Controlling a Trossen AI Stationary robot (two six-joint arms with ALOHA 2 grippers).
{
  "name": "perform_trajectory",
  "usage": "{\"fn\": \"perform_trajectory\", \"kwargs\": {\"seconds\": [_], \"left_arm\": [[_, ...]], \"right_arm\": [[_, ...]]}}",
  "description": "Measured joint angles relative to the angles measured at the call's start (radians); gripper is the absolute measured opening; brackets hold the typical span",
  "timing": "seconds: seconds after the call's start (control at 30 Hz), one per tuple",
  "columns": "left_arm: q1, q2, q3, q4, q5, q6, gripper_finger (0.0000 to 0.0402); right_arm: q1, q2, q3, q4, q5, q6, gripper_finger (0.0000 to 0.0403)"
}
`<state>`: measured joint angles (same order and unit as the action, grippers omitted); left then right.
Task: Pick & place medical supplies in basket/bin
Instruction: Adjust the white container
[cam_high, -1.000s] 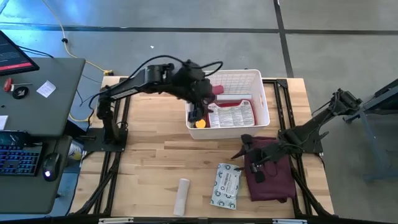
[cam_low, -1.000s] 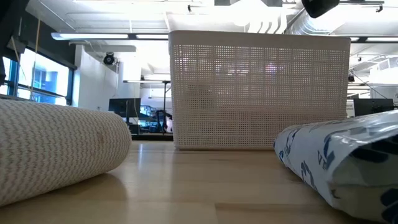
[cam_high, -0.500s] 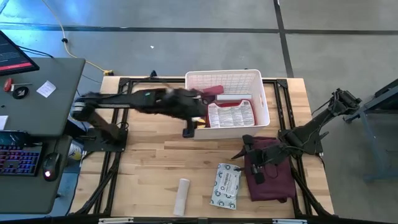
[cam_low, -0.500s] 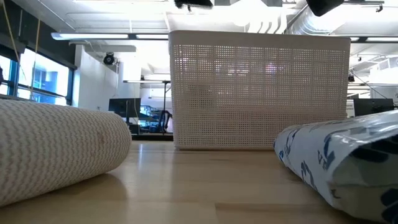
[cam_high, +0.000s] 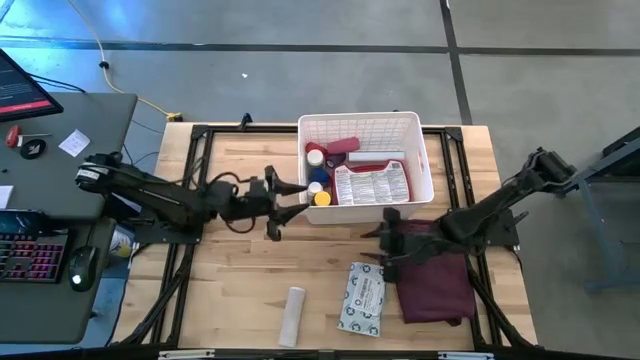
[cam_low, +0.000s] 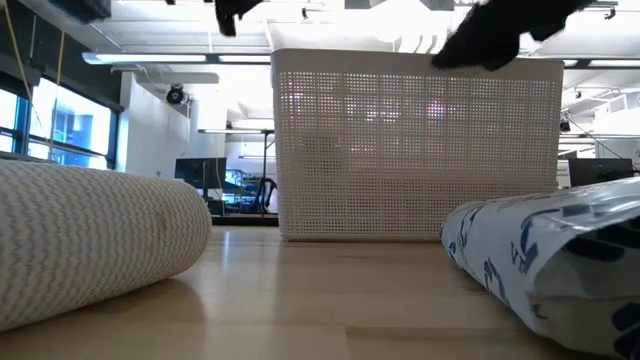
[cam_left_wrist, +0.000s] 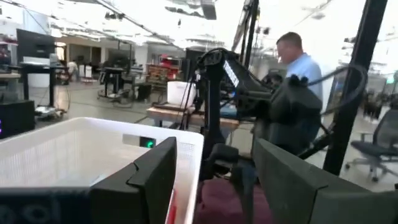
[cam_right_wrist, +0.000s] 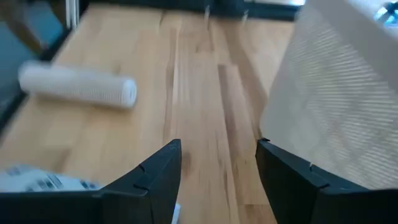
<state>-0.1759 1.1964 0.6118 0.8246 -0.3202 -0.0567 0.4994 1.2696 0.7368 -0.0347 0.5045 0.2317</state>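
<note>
White rectangular plastic basket with fine lattice walls (cam_high: 418, 150) sits at the far middle of the pale wooden table (cam_high: 240, 270). Inside it, seen from above: a red flat case (cam_high: 372, 165) under a printed white-and-grey packet (cam_high: 371, 184), a dark red tube (cam_high: 340, 146) at the far side, a small white-capped bottle (cam_high: 315, 157), a blue-topped bottle (cam_high: 315, 186) and a small yellow-lidded tin (cam_high: 322, 199) along the basket's left wall.

Left gripper (cam_high: 287, 191): arm stretched high above the table from the left, gripper just outside the basket's left wall, fingers apart and empty. Left wrist view confirms it: the two dark fingers (cam_left_wrist: 152, 177) stand wide, with the basket's white rim between them.

Right gripper (cam_high: 378, 243): held over the table just beyond the left edge of the large maroon cloth (cam_high: 435, 285), near the basket's front right corner. Fingers apart, nothing between them; in the right wrist view bare table boards show through the gap, with the basket wall on one side.

Still on the table: a white woven roll (cam_high: 292, 315) lying near the front edge, and a grey-white patterned soft packet (cam_high: 362, 298) just beside the cloth, between roll and cloth. Roll and packet are apart. The low view has the roll (cam_low: 90, 235) close on one side, the packet (cam_low: 545, 250) on the other, and the basket (cam_low: 415, 145) behind them.

A person in a light blue shirt (cam_left_wrist: 300, 62) stands in the room beyond the table.
</note>
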Motion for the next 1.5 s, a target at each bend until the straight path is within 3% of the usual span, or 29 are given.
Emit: {"fn": "perform_trajectory", "kwargs": {"seconds": [0.1, 0.23, 0.8, 1.07, 1.5], "left_arm": [[-0.013, 0.022, -0.028, 0.072, 0.025, -0.005, 0.0245], [-0.015, 0.035, -0.021, -0.008, 0.091, -0.037, 0.0245], [-0.015, 0.082, -0.02, -0.022, 0.083, -0.066, 0.0246], [-0.015, 0.082, -0.02, -0.062, 0.083, -0.106, 0.0246], [-0.036, 0.082, -0.02, -0.068, 0.056, -0.106, 0.0246]], "right_arm": [[-0.028, 0.062, 0.0, 0.088, -0.005, -0.087, 0.0197], [-0.076, 0.094, 0.0, 0.148, -0.016, -0.135, 0.0197], [-0.234, 0.123, 0.0, 0.124, 0.101, -0.216, 0.0195], [-0.32, 0.234, 0.001, 0.317, -0.001, -0.34, 0.0194], [-0.395, 0.296, 0.001, 0.425, -0.035, -0.428, 0.0194]]}}
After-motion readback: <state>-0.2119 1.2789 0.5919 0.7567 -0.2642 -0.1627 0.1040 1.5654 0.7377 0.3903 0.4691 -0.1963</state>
